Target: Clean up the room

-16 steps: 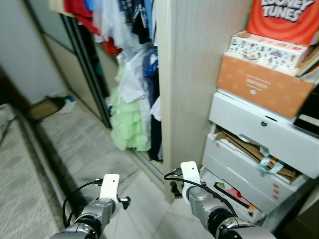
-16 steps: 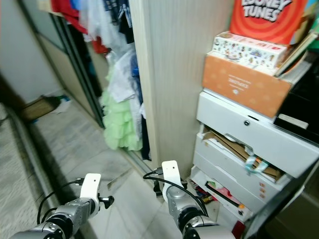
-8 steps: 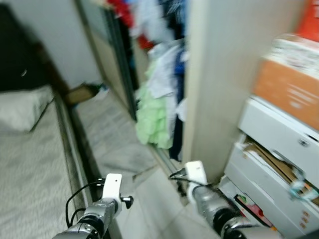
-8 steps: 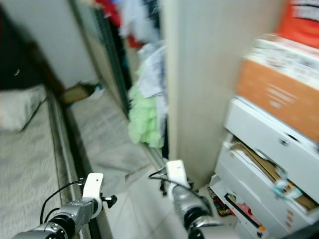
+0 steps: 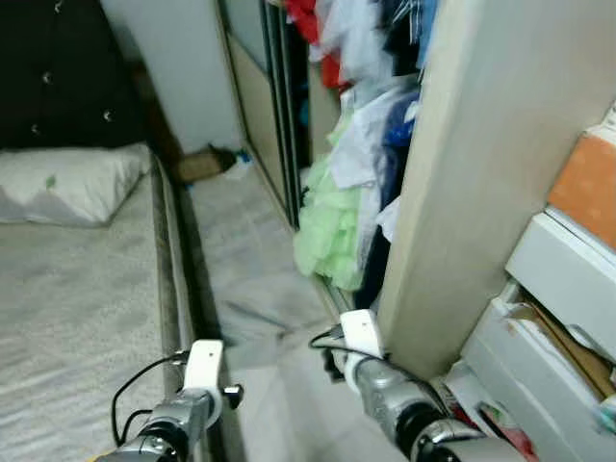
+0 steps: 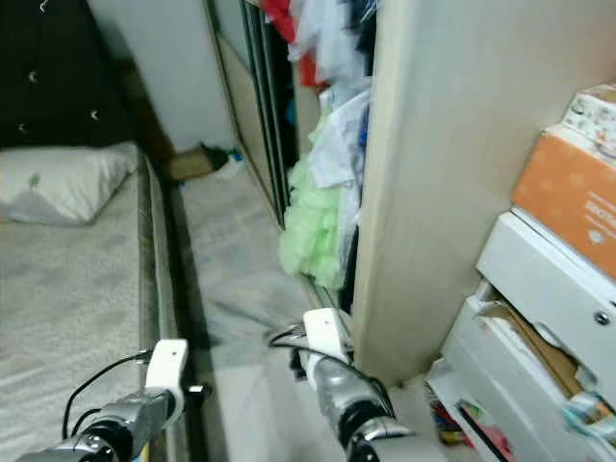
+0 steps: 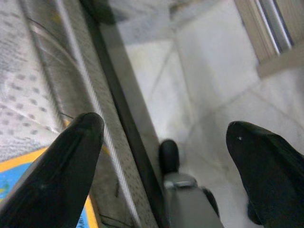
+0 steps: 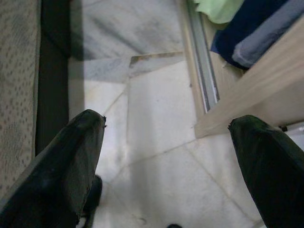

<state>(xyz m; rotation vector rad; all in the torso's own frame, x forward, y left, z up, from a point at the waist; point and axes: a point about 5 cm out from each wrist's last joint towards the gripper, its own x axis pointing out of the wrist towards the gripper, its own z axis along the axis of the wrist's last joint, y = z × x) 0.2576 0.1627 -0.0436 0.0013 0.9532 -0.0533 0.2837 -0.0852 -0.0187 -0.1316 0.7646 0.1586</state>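
A: Navigation is the job right now, I'd judge, not grasping. Both arms ride low at about six o'clock. The left end effector [image 7: 161, 142] has its two black fingers spread wide with nothing between them, hanging over the dark bed frame edge [image 7: 126, 123]. The right end effector [image 8: 166, 142] is just as wide open and empty above the pale tiled floor [image 8: 156, 137].

B: Where is there anything to tidy?

A: Green ruffled dress [image 5: 332, 241] and other hanging clothes spill out of the open wardrobe at one o'clock. A small brown cardboard box [image 5: 204, 164] with scraps beside it sits on the floor at eleven o'clock, far down the aisle. At four o'clock the white plastic drawer unit [image 6: 539, 318] has a drawer bulging with brown cardboard.

B: So how to do it well?

A: Settle the turn first, as the view is soft. Pick one target, square up to it, and keep the arms tucked clear of the beige wardrobe side panel [image 5: 481, 173] in this narrow aisle.

B: What has changed from a second ago?

A: The camera has swung left. The grey speckled mattress [image 5: 67, 289] and white pillow [image 5: 67, 183] now show, and the drawers have slid toward the right edge. Both end effectors look unchanged.
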